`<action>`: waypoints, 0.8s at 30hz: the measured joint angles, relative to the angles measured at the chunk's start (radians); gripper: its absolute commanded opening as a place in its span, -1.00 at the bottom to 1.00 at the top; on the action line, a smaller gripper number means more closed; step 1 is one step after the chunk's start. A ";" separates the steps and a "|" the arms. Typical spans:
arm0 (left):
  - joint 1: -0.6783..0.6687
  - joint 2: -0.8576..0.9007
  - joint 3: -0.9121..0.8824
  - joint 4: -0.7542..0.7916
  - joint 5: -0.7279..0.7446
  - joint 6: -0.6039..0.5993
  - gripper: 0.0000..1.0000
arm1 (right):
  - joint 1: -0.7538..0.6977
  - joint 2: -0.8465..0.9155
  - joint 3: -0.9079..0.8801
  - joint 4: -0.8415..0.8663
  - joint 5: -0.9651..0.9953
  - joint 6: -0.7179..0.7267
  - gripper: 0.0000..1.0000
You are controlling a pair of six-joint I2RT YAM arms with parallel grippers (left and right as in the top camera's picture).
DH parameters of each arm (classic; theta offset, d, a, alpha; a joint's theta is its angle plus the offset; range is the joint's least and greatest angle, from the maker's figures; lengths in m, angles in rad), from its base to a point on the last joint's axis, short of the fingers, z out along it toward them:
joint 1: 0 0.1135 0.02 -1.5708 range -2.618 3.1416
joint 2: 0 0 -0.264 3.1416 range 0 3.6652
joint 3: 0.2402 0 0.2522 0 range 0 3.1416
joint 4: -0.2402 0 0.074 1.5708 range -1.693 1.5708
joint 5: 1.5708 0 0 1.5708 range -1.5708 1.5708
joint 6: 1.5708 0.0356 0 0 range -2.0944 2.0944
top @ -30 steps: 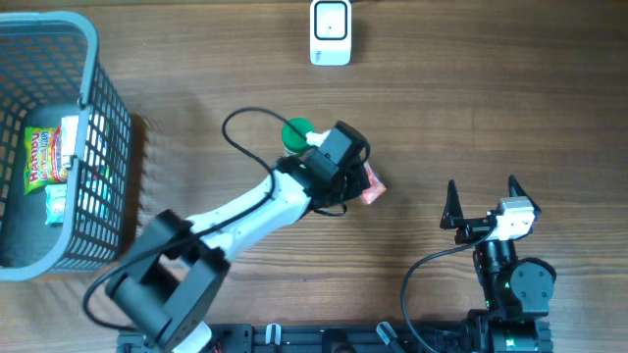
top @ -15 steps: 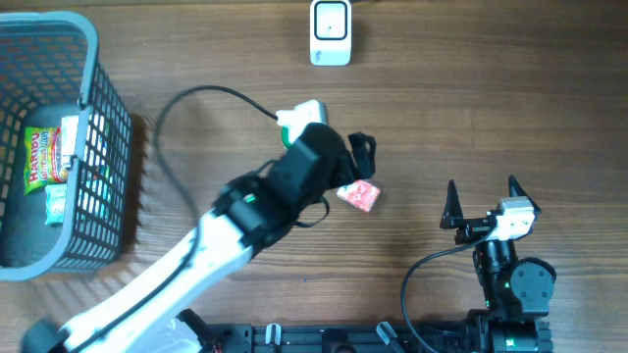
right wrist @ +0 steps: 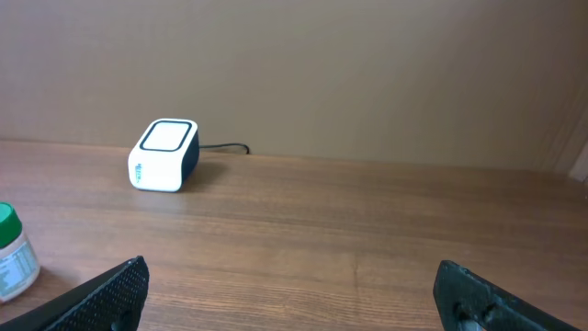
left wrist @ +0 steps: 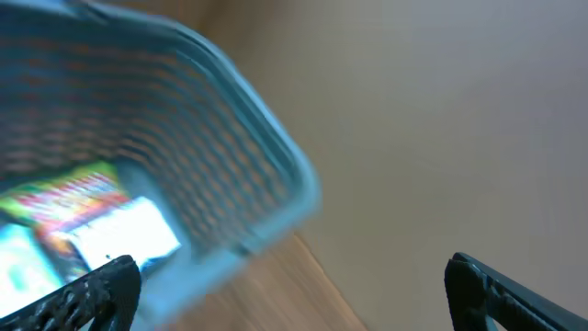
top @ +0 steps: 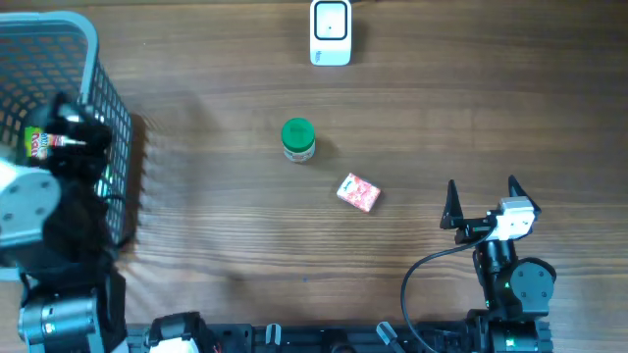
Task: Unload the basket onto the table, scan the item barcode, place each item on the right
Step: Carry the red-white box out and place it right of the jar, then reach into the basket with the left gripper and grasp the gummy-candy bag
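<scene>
Candy bag (left wrist: 78,195), judged the likely next item for scanning, is lying on the floor of the grey basket (top: 93,39) at the table's left end, with a second small packet beside it, as the left gripper (left wrist: 292,280) is hanging directly over the basket with its jaws spread wide and nothing between them. Seen from the left wrist, the bag is sitting below and to the left of the fingers, close against the basket's inner wall; its long side is appearing to run along that wall, though blur and the arm overhead are leaving this uncertain. The left arm is by far the nearer one, while the right gripper (top: 482,201), equally wide open and empty, is waiting near the table's right front, well apart from the basket. The scanner (top: 331,31) is standing at the far edge, window up, well to the right of the basket. Any lift is looking confined by the mesh walls and would need to clear the rim before turning right. Beyond that, bare wood is offering open room, with only a green-capped bottle (top: 297,138) and a pink packet (top: 358,192) lying mid-table, nearer the robot than the scanner
</scene>
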 measured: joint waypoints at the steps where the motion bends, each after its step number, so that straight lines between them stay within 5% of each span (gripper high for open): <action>1: 0.042 0.008 0.000 0.005 0.002 0.002 1.00 | 0.000 0.000 0.000 0.000 0.000 0.000 1.00; 6: 0.330 0.095 0.000 0.061 0.124 0.009 1.00 | 0.000 0.000 0.000 0.000 0.000 0.000 0.99; 10: 0.549 0.290 0.001 0.074 0.370 0.010 1.00 | 0.000 0.000 0.000 0.000 0.000 0.000 0.99; 17: 0.652 0.674 0.002 0.081 0.676 0.044 1.00 | 0.000 0.000 0.000 0.000 0.000 0.000 0.99; 24: 0.652 0.915 0.002 0.114 0.824 0.161 1.00 | 0.000 0.000 0.000 0.000 0.000 0.000 0.99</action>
